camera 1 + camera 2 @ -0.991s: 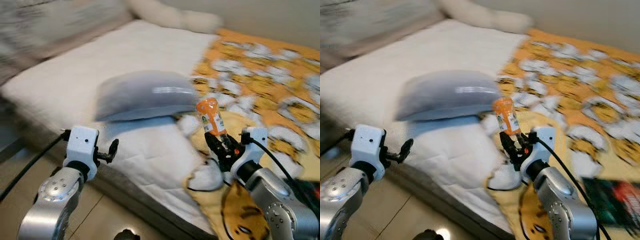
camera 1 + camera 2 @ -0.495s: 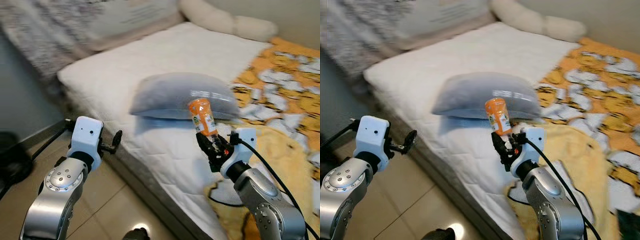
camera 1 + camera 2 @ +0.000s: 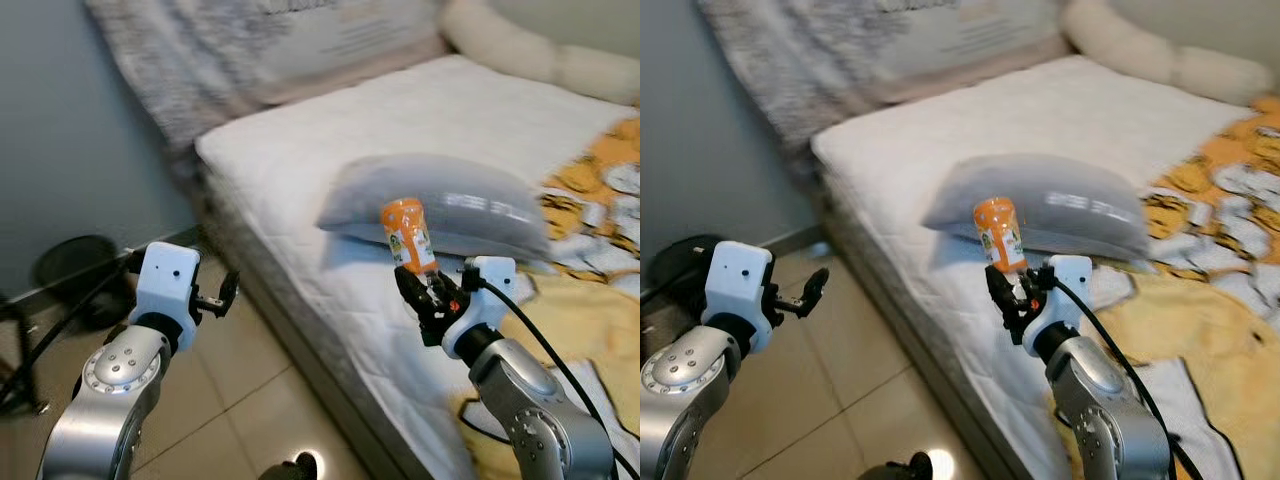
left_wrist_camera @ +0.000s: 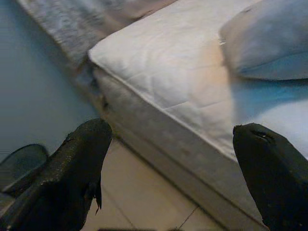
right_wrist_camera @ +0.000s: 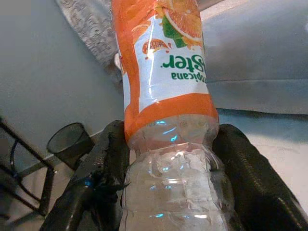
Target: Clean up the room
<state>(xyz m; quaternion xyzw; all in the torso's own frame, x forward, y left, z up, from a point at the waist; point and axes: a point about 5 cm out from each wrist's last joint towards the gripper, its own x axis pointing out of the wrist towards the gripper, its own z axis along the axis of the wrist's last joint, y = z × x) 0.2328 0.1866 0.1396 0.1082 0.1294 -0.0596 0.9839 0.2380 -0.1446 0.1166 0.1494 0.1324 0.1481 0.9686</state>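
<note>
The orange bottle (image 5: 166,67) carries a label reading "Tropicana" with larger letters "ster" beside it, printed upside down here. Smaller print on it is illegible.

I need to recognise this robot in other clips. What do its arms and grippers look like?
Both arms are rounded silver metal with a ring of small bolts at the joint, each ending in a boxy white wrist block. A black cable runs to each wrist. The left gripper and right gripper each have two long black fingers.

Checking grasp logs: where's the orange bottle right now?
The orange bottle is upside down in the right gripper, its fingers clamped on the clear neck end, held over the mattress edge in front of the grey pillow.
</note>
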